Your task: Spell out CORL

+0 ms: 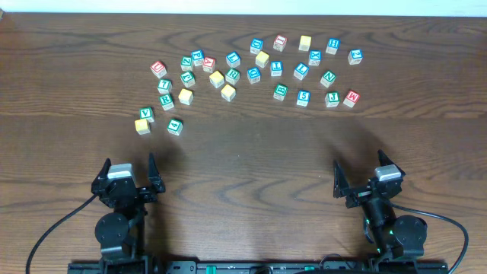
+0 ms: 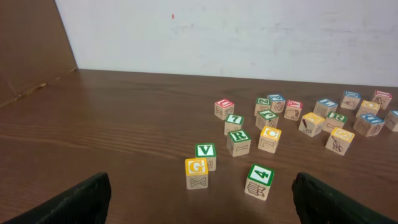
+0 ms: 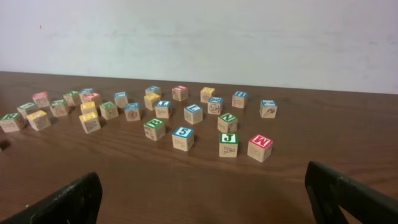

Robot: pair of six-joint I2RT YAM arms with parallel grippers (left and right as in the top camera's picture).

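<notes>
Two robot arms sit at the 6 o'clock edge of a dark wooden counter [image 1: 251,152]. The left fingers [image 1: 152,173] and the right fingers [image 1: 338,181] are both spread wide and hold nothing. A scatter of lettered wooden cubes lies across the far half.

From overhead, the green-topped R cube [image 1: 166,100] lies at about 1 o'clock from the left fingers, well apart from them. The yellow-topped C cube [image 1: 185,97] is just beside it at its 3 o'clock. The left wrist view shows the R cube [image 2: 239,142] and C cube [image 2: 269,139] side by side. They do not touch. The V cube [image 2: 206,154], G cube [image 2: 196,173] and 4 cube [image 2: 259,180] stand nearer the fingers.

The blue-topped L cube [image 1: 301,70] lies at about 11 o'clock from the right fingers, well apart from them. In the right wrist view the L cube [image 3: 193,113] stands amid the scatter.

Each of these cubes rests flat with its letter face up. Being equal-sided, they have no long axis. The R and the L read upright from the arms' side, their tops toward 12 o'clock, and the R cube is turned slightly.

Other yellow-topped cubes [image 1: 217,78] lie in the scatter, but their letters are too small to read, so the O cannot be picked out.
</notes>
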